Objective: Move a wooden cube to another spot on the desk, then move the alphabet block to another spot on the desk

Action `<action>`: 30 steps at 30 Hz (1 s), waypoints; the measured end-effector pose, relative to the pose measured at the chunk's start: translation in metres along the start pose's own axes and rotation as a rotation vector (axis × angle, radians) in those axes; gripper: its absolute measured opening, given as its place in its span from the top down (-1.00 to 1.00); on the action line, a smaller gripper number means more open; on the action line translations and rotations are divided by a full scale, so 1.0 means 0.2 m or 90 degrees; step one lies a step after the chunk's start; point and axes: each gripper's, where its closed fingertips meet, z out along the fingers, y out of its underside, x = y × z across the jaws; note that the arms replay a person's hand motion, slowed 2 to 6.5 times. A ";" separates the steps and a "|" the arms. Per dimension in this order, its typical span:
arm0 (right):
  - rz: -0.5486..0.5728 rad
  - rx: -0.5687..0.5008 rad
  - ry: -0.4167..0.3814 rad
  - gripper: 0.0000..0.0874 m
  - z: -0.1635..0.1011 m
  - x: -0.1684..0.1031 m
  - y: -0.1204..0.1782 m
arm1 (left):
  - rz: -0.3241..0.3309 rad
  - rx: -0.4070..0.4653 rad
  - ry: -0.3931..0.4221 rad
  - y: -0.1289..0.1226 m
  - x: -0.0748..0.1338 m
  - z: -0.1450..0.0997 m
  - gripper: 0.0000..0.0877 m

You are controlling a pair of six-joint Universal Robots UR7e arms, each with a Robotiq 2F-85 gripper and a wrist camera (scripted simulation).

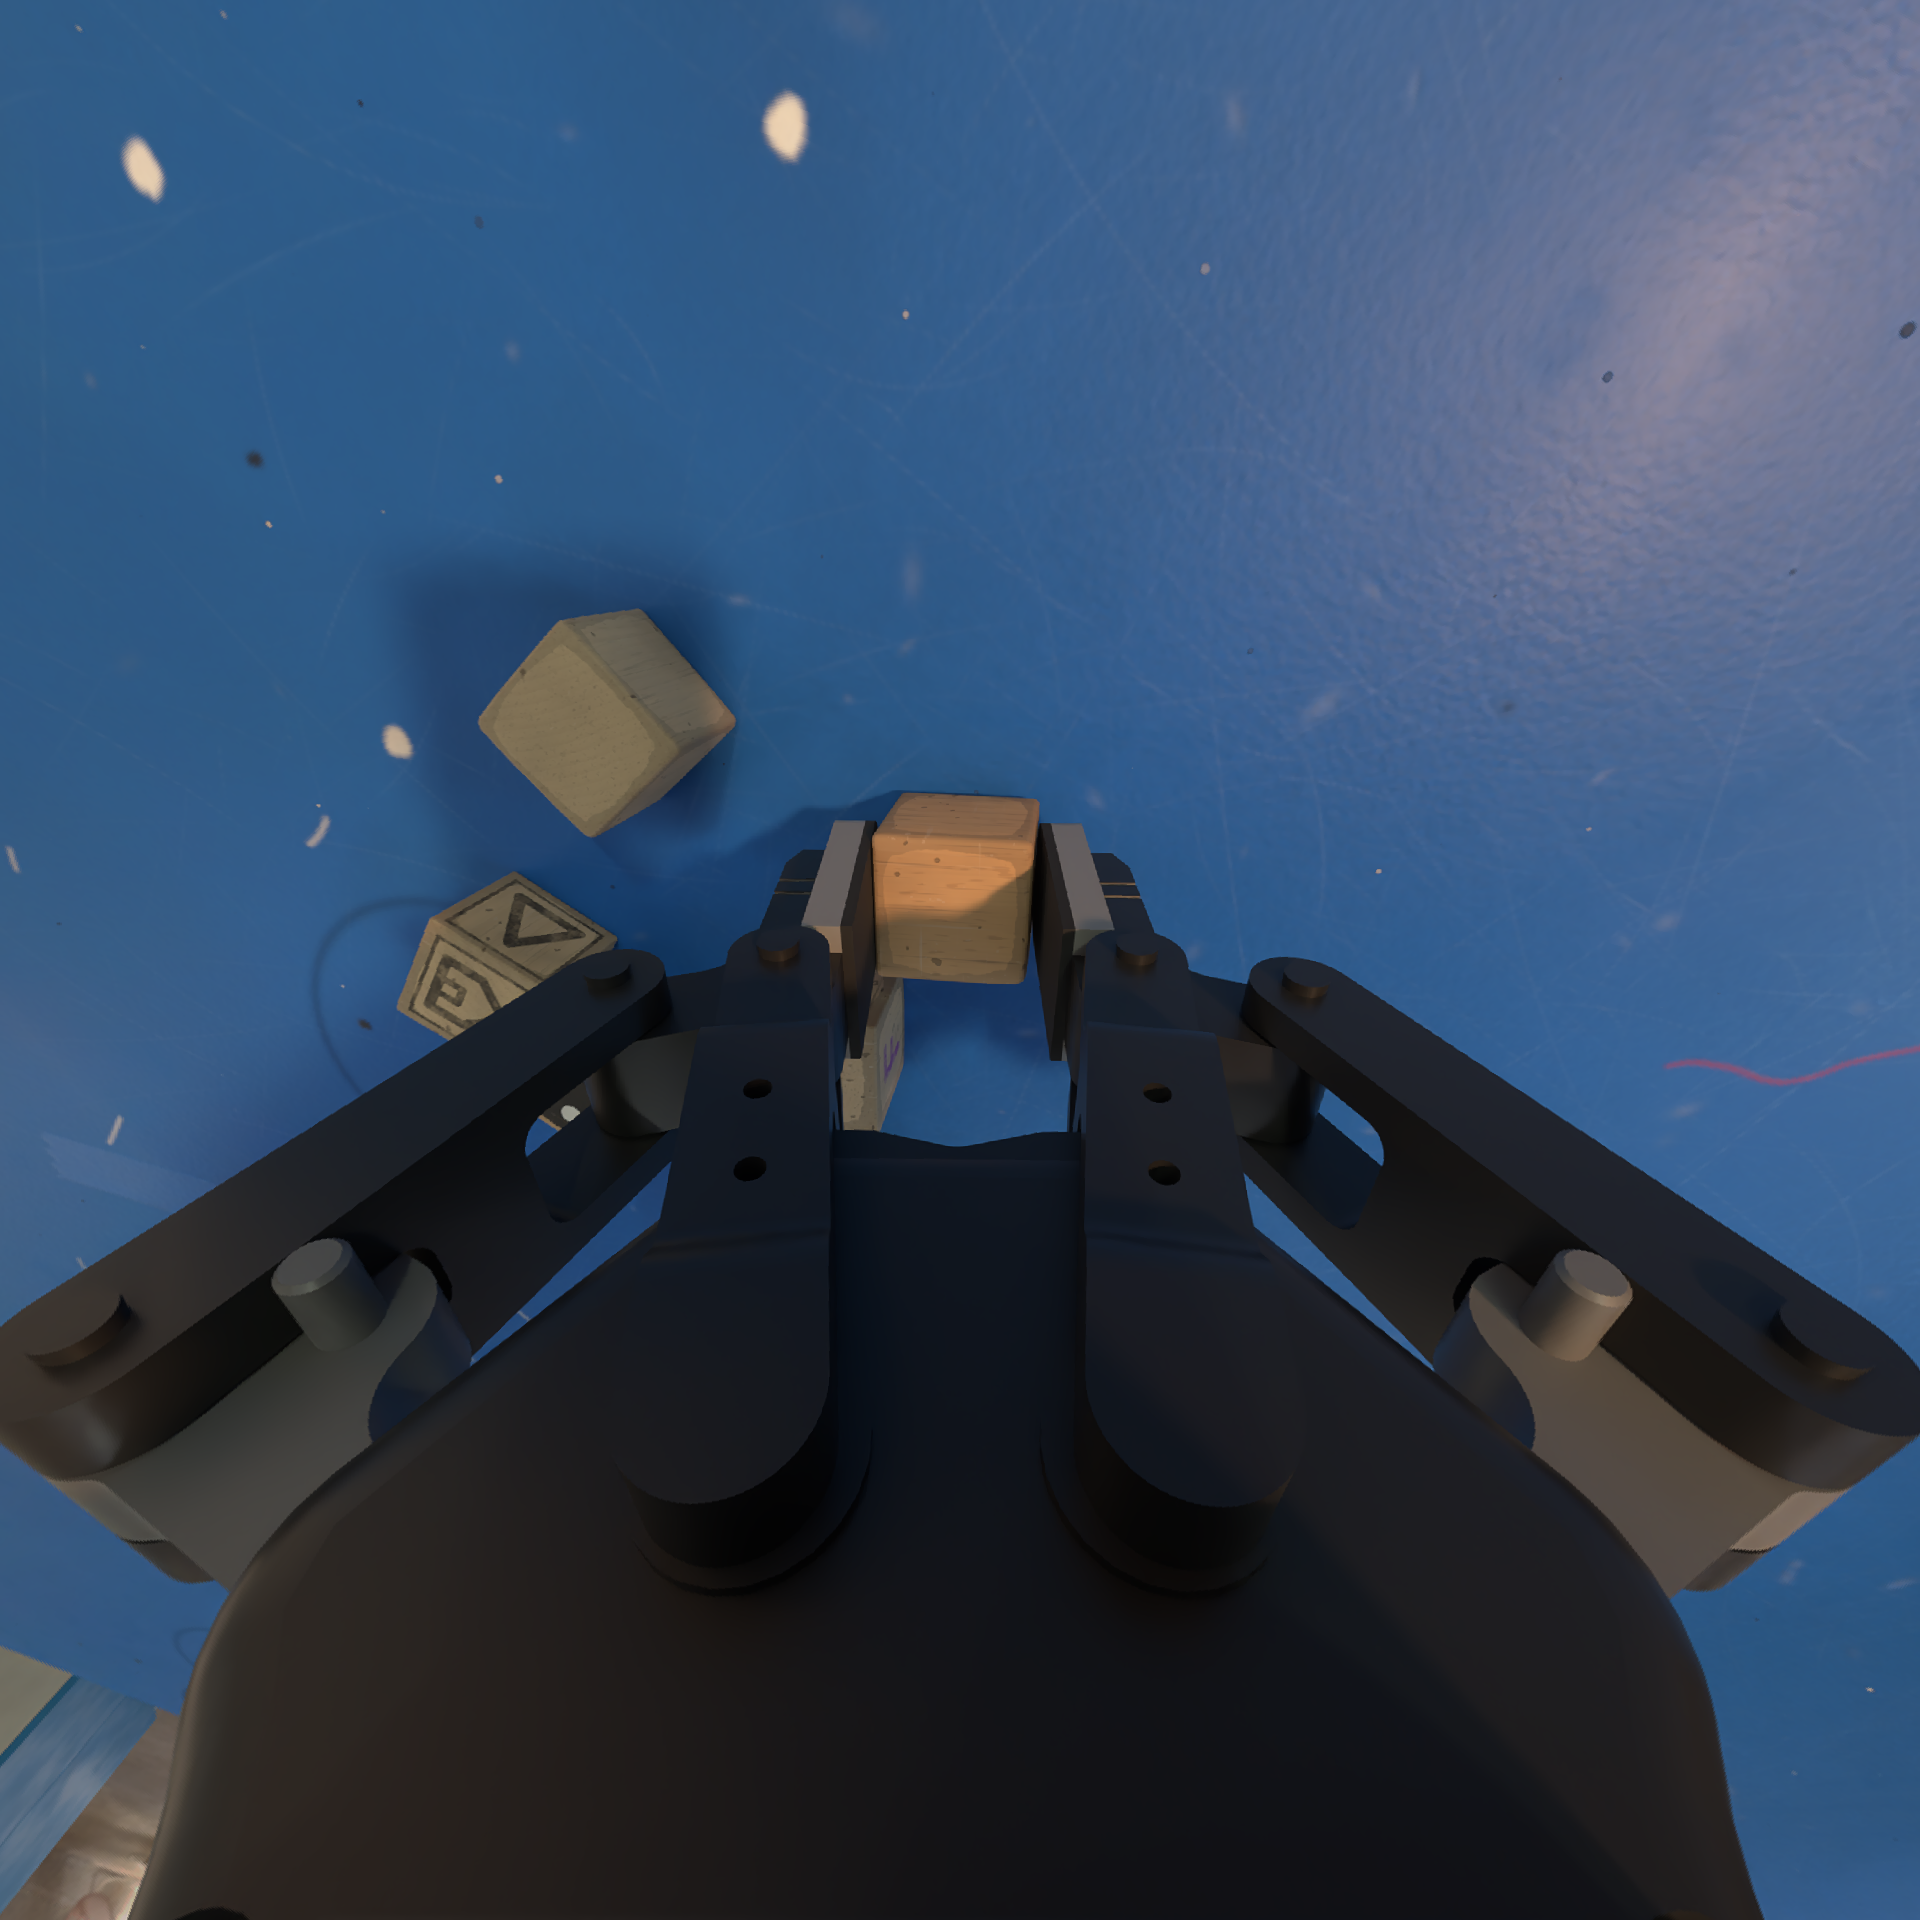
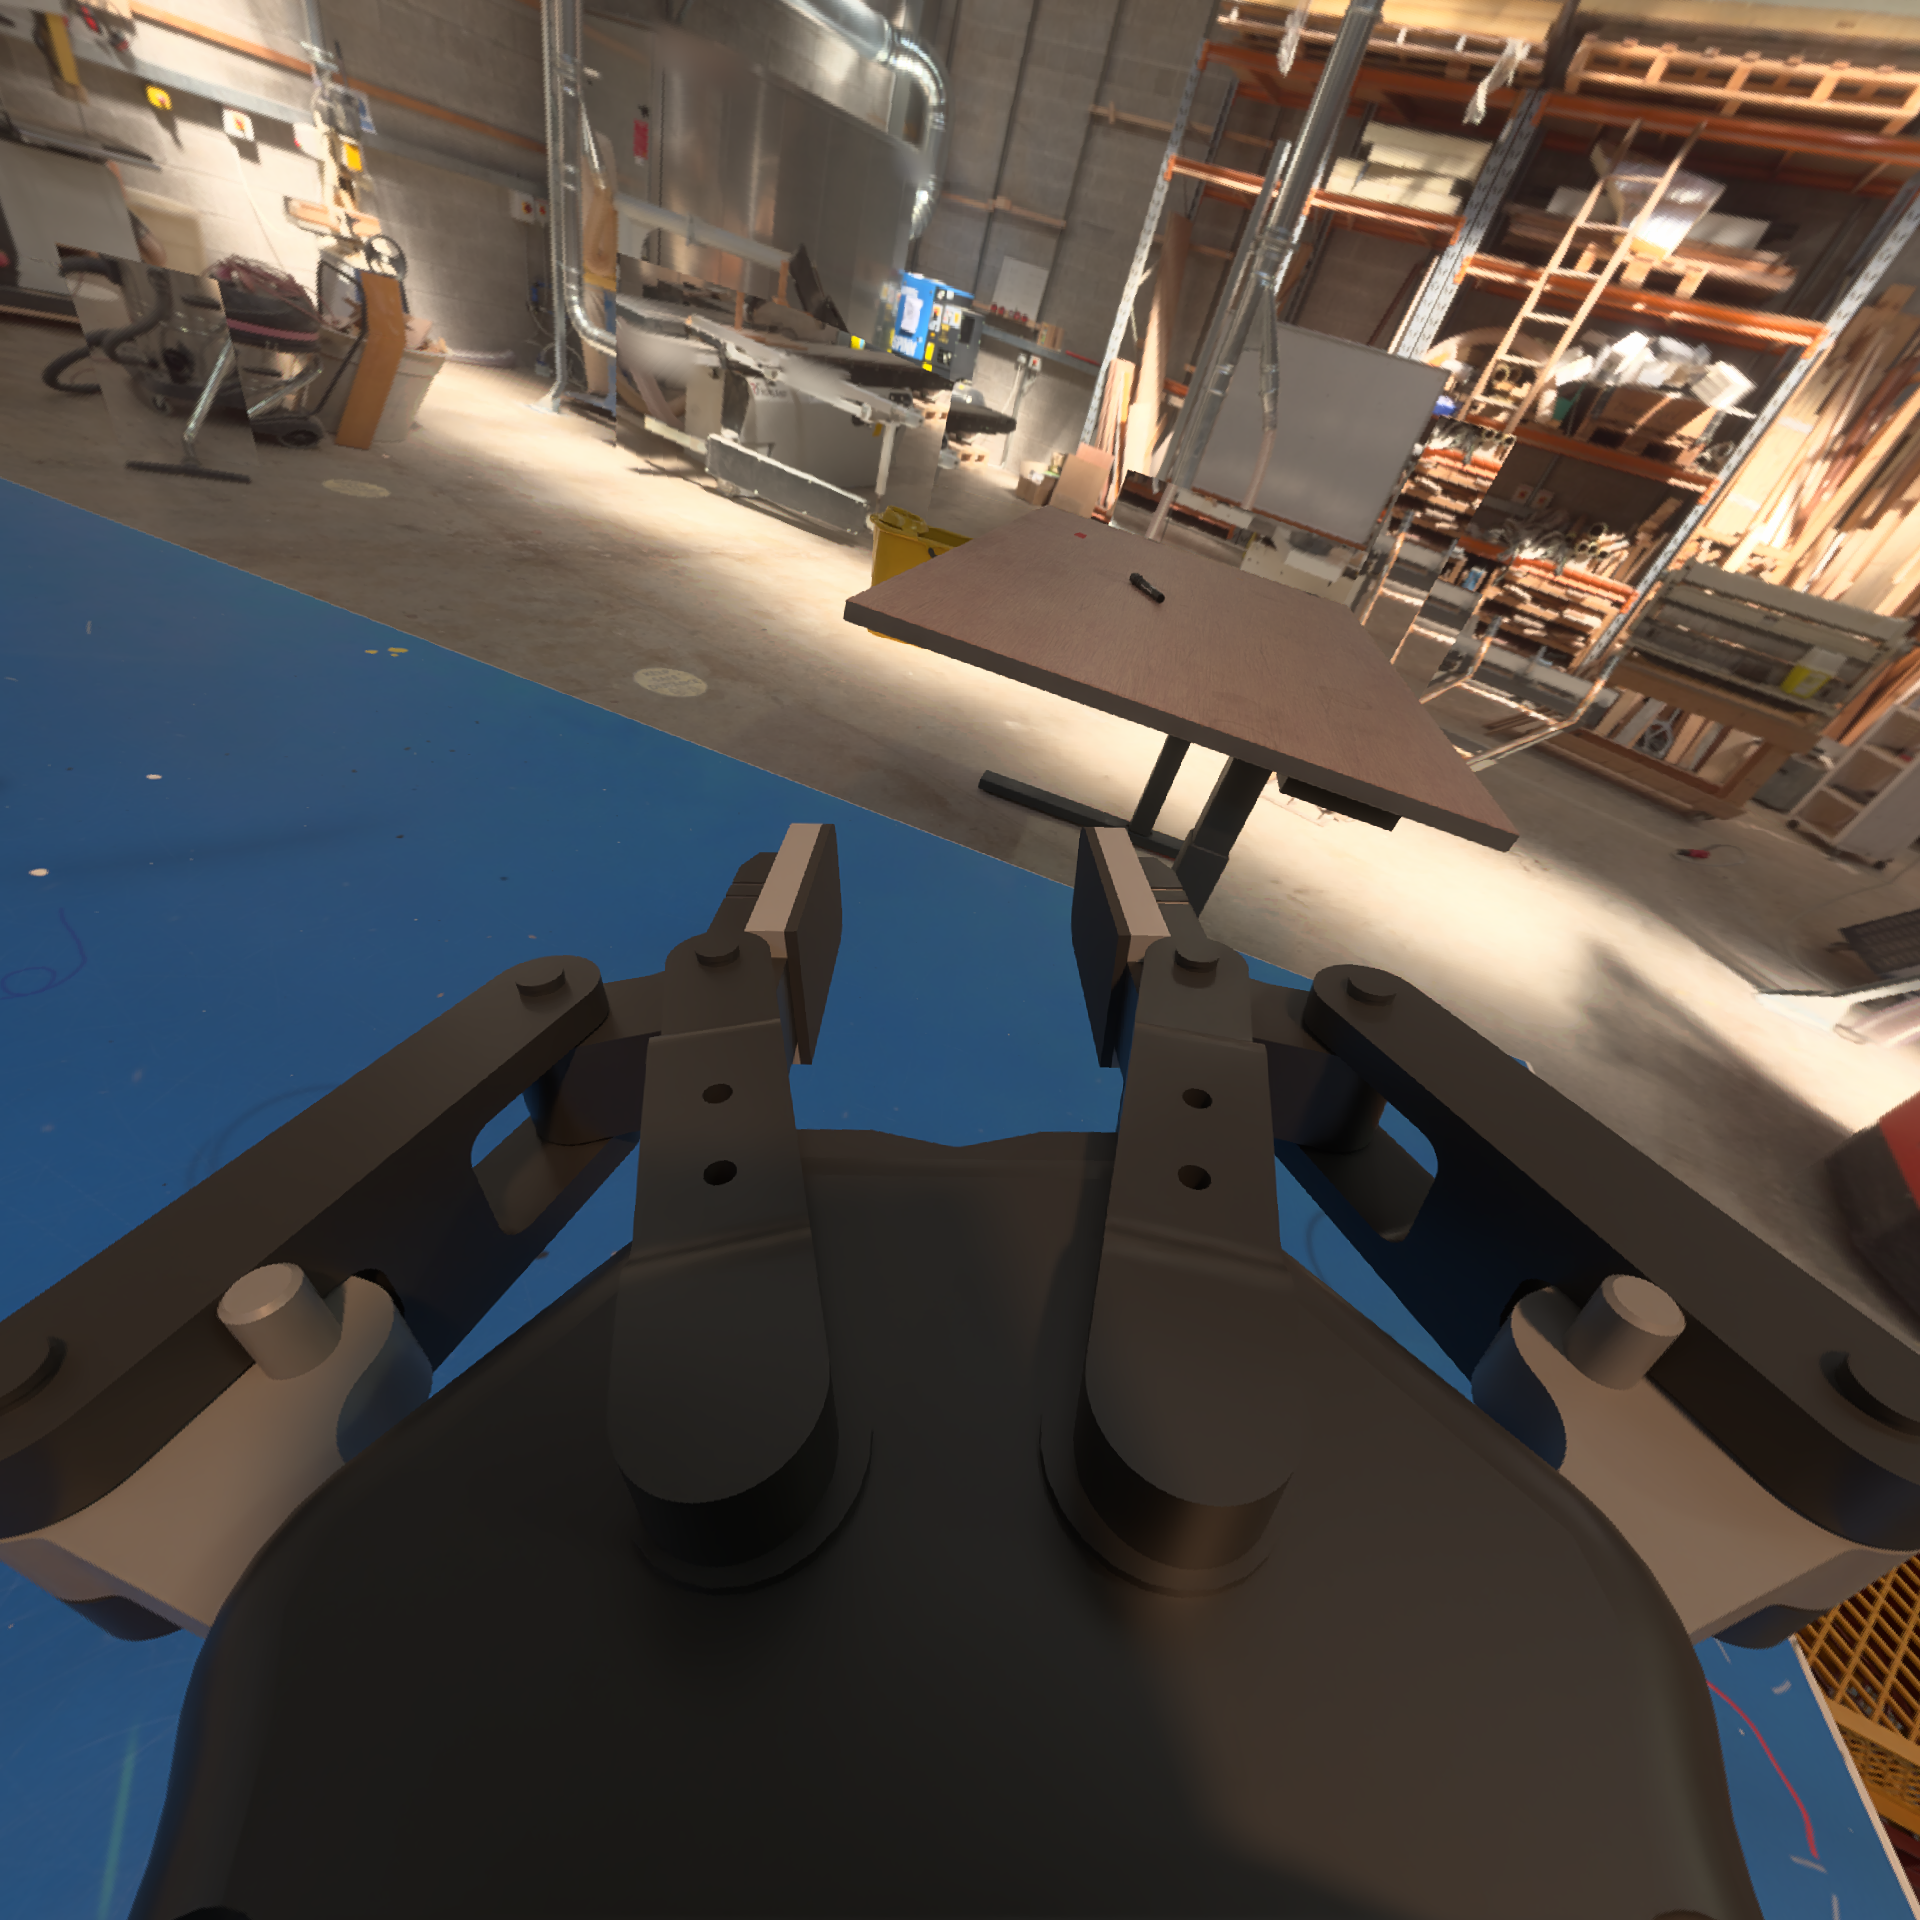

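In the left wrist view my left gripper (image 1: 954, 852) is shut on a light orange wooden cube (image 1: 954, 894), held above the blue desk (image 1: 1351, 468). A pale wooden cube (image 1: 606, 719) lies on the desk to the upper left of it. The alphabet block (image 1: 499, 951), with dark carved marks, lies below that cube, partly hidden by my left finger linkage. Another pale block (image 1: 878, 1060) shows in part under the held cube. In the right wrist view my right gripper (image 2: 956, 883) is open and empty above the desk's edge.
The right wrist view shows the blue desk (image 2: 312, 831) ending in a diagonal edge, with workshop floor beyond. A brown table (image 2: 1174, 665) stands farther off with a small black item on it. A yellow basket (image 2: 1870, 1683) sits at the lower right. A book-like object (image 1: 62, 1766) lies at the left wrist view's lower left.
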 end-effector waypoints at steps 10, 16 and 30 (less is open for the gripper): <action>-0.003 -0.001 0.000 0.07 0.00 0.00 0.00 | -0.014 0.026 -0.016 0.00 -0.04 -0.05 0.38; -0.004 -0.002 0.000 0.07 0.00 0.00 0.00 | -0.026 0.052 -0.036 0.00 -0.07 -0.11 0.38; -0.007 -0.003 0.000 0.07 0.00 -0.01 0.00 | -0.058 0.146 -0.107 -0.01 -0.17 -0.31 0.38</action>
